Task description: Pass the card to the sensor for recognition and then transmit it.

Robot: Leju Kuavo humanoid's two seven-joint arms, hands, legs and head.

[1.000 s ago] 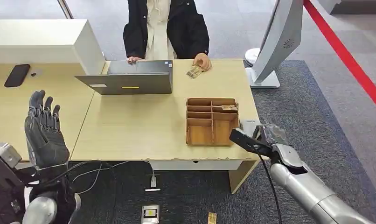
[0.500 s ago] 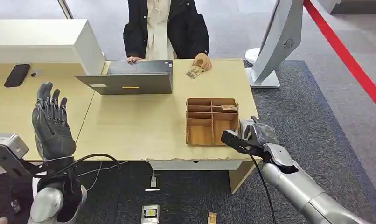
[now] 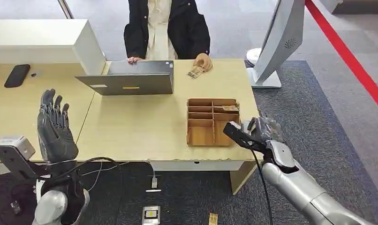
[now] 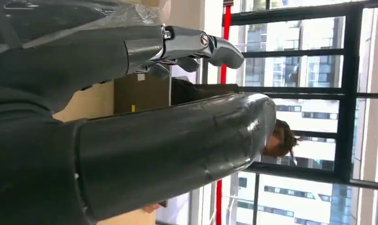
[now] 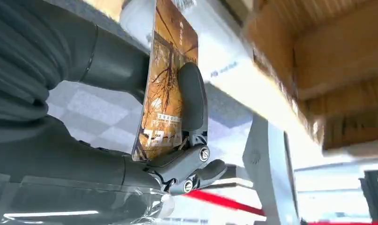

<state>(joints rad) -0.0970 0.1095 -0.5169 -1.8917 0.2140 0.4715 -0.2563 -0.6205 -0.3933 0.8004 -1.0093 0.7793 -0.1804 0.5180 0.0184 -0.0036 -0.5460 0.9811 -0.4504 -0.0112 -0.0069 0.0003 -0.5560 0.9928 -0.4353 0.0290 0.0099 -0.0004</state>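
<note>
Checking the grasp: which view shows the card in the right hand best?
The right wrist view: the card is near its middle, pinched by the right hand. In the head view the right hand hides it; the left wrist view looks elsewhere.

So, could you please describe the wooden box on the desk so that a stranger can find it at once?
Start from the light wooden desk where a person stands behind a grey laptop. On the desk's right part, near the front edge, lies the wooden organiser box. It is the only brown, open-topped tray split into compartments, close beside the right robot hand.
</note>
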